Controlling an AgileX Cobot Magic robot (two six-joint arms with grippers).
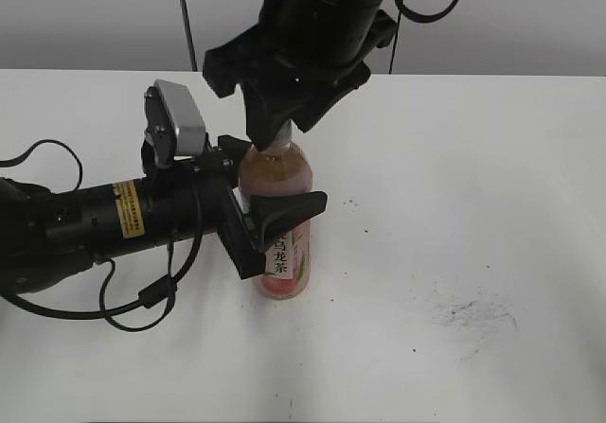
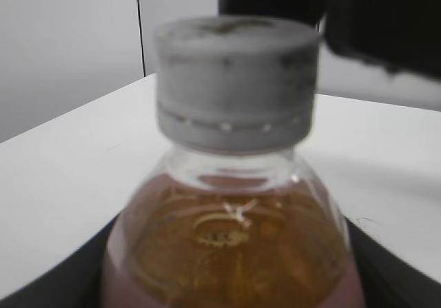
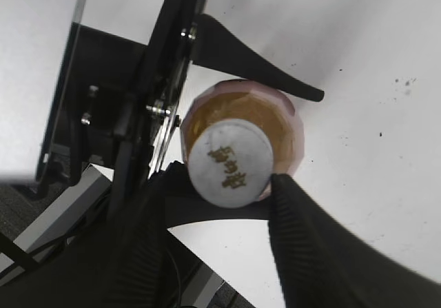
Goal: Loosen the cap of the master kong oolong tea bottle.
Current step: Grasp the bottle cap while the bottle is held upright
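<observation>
Cap [image 3: 231,162] logo in right wrist view only (left jaws gripping bottle [image 1: 280,224], right's grip unclear).

Exterior view: cap [image 1: 275,145] mostly hidden behind right gripper [image 1: 273,132]. Left wrist view: bottle [image 2: 231,246] cut off at bottom edge, cap blurred, label out of frame.

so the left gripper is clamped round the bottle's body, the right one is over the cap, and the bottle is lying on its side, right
Not quite: the master kong oolong tea bottle stands upright on the table, as the exterior view shows. The rest holds: the left gripper clasps its body and the right gripper is over the cap.
</observation>
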